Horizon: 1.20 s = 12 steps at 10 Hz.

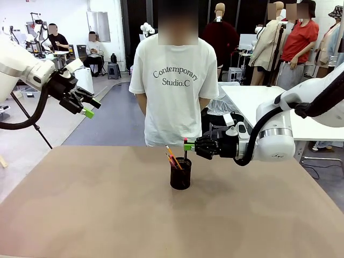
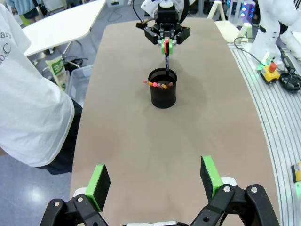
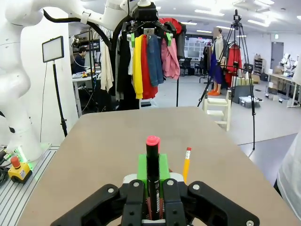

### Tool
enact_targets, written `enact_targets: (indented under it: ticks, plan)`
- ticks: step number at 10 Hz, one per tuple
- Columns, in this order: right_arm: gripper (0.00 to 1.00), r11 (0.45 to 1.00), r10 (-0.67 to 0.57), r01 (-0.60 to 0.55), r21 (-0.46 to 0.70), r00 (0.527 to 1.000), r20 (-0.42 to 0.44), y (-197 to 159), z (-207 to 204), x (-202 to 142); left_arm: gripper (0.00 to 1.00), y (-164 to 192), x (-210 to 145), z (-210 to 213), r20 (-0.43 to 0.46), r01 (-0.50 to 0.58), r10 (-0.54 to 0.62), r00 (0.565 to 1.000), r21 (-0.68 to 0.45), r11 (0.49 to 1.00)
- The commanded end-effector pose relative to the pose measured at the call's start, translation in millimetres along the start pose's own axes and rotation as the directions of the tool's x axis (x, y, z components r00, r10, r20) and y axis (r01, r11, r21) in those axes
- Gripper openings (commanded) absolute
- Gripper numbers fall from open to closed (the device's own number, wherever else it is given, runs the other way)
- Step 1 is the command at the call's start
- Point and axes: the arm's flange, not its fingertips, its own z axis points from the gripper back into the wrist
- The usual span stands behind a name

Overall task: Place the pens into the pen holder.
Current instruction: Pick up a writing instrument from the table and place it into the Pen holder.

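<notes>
My right gripper (image 1: 187, 146), black with green pads, holds a black pen (image 3: 152, 179) capped in red above a black mesh pen holder (image 1: 180, 176) on the tan table (image 1: 80, 215), beside a yellow-orange pencil (image 3: 186, 165).

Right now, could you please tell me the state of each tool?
Left tool: open, holding nothing, raised off the table.
Right tool: shut on the black pen, held upright over the pen holder.

we count at least four pens: one black pen (image 3: 152, 179) with a red tip, two yellow pencils (image 3: 186, 163), one pinkish pen (image 2: 162, 86). one mesh cup (image 1: 180, 173). two grippers.
</notes>
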Motion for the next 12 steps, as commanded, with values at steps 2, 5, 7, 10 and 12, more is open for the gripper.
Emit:
enact_targets:
  ticks: [2, 5, 7, 10, 12]
  plan:
    - [0.00, 1.000, 0.010, -0.010, 0.008, 1.000, 0.011, 0.4, -0.9, 2.1, 1.00, -1.1, 0.0, 0.7, 0.002, -0.002, 0.002, 1.000, 0.004, 1.000]
    - [0.22, 1.000, 0.007, -0.007, 0.004, 1.000, -0.002, -0.6, 0.0, 0.1, 1.00, -1.1, 0.0, 0.7, 0.002, -0.002, 0.002, 1.000, 0.004, 1.000]
    - [0.59, 1.000, 0.008, -0.008, 0.008, 1.000, -0.011, -1.3, 0.2, 0.6, 1.00, -1.1, 0.0, 0.7, 0.002, -0.002, 0.002, 1.000, 0.004, 1.000]
    - [1.00, 1.000, 0.015, -0.015, 0.021, 1.000, -0.014, -1.8, 0.7, 1.7, 1.00, -1.1, 0.0, 0.7, 0.002, -0.002, 0.002, 1.000, 0.004, 1.000]
    - [1.00, 0.999, 0.019, -0.019, 0.032, 1.000, -0.019, -1.2, 1.0, 1.8, 1.00, -1.1, 0.0, 0.7, 0.002, -0.002, 0.002, 1.000, 0.004, 1.000]
